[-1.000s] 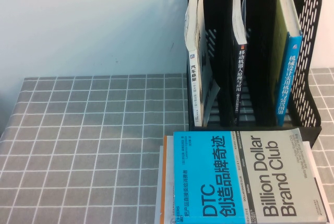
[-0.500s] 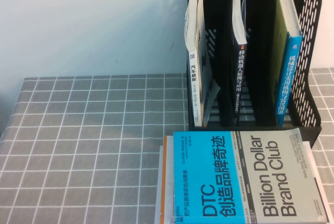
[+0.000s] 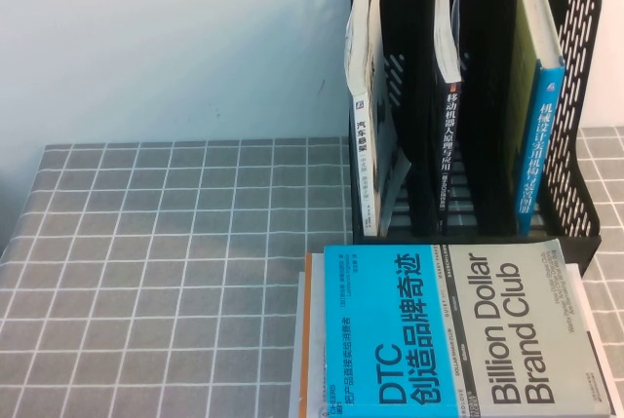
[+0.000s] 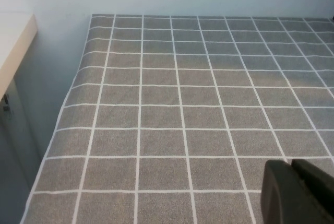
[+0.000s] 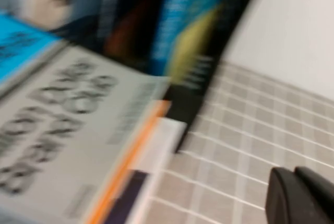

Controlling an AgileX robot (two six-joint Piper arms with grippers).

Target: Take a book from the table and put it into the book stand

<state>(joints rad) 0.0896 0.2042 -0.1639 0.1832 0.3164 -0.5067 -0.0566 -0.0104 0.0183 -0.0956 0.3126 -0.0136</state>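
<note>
The book, pale yellow-green with a blue spine, stands upright in the right slot of the black book stand at the back right of the grid-cloth table. Neither gripper shows in the high view. In the left wrist view my left gripper is shut and empty, low over bare cloth. In the right wrist view my right gripper is shut and empty over cloth, beside the stand's base. The book shows there as a blue-and-yellow blur.
A stack topped by the cyan-and-grey "Billion Dollar Brand Club" book lies in front of the stand. A white-spined book stands in the left slot and a black-spined one in the middle slot. A wall is behind.
</note>
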